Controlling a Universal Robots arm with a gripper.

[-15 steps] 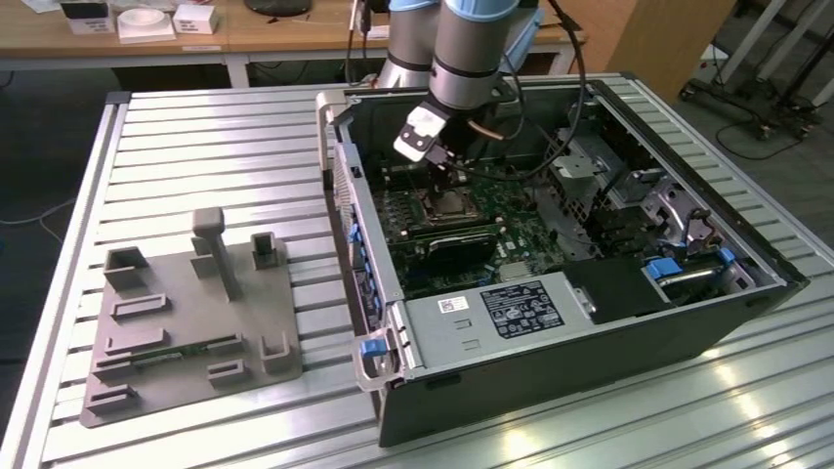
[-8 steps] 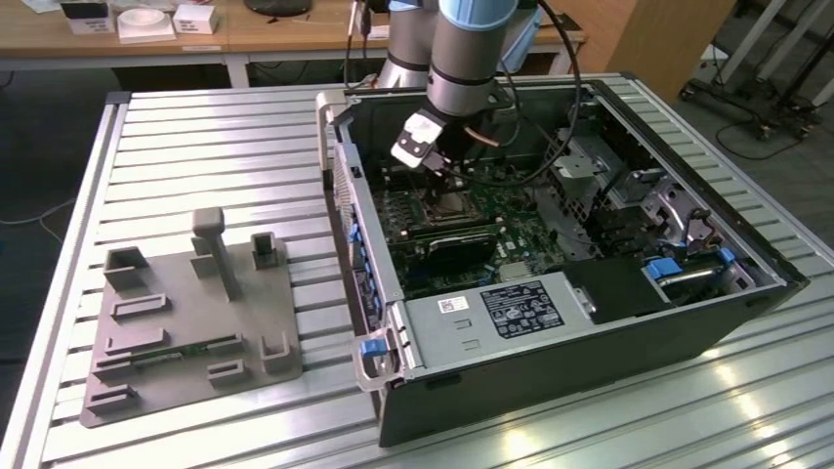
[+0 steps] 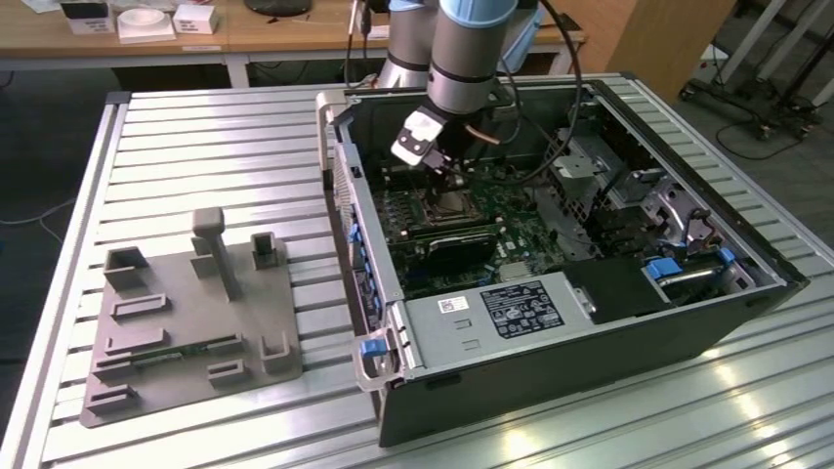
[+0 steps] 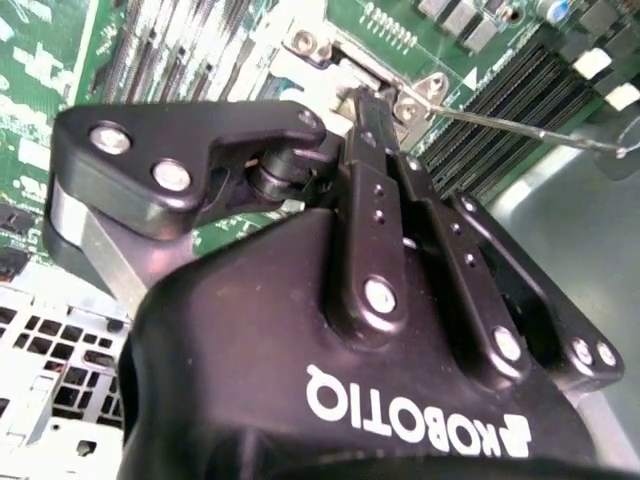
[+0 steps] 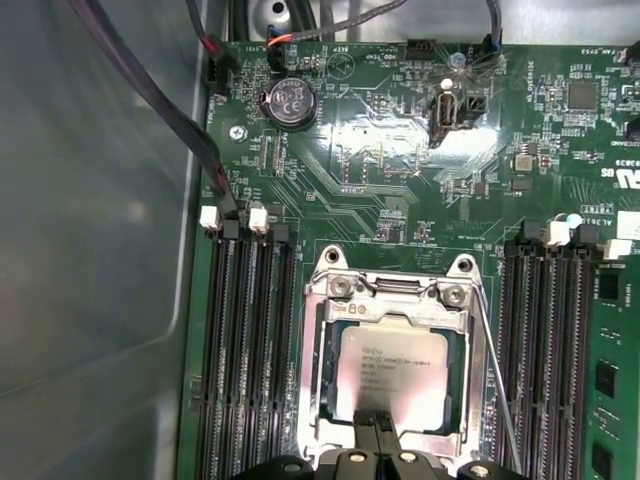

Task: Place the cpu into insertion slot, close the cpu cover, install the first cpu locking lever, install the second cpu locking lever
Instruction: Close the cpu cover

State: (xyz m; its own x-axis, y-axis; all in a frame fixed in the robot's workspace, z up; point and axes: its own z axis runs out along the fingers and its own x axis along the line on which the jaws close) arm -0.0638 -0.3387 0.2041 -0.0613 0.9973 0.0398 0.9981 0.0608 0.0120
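The cpu (image 5: 392, 375) lies flat in the insertion slot (image 3: 454, 203), its pale top showing through the cut-out of the cpu cover (image 5: 330, 300). The silvery cover is down over it. My gripper (image 5: 376, 428) is shut, fingertips pressed together with nothing between them, resting at the cover's edge beside the chip. In the second wrist view the fingers (image 4: 372, 150) reach down to the socket's metal frame (image 4: 330, 50). A thin wire locking lever (image 5: 497, 375) runs along one side of the socket and stands free of it (image 4: 530, 130). In the exterior view the gripper (image 3: 444, 174) hangs inside the black case.
Long black memory slots (image 5: 245, 350) (image 5: 545, 350) flank the socket. Black cables (image 5: 150, 100) run along the case wall. A round coin battery (image 5: 290, 103) sits on the board. A grey fixture (image 3: 183, 313) stands on the slatted table at the exterior view's left.
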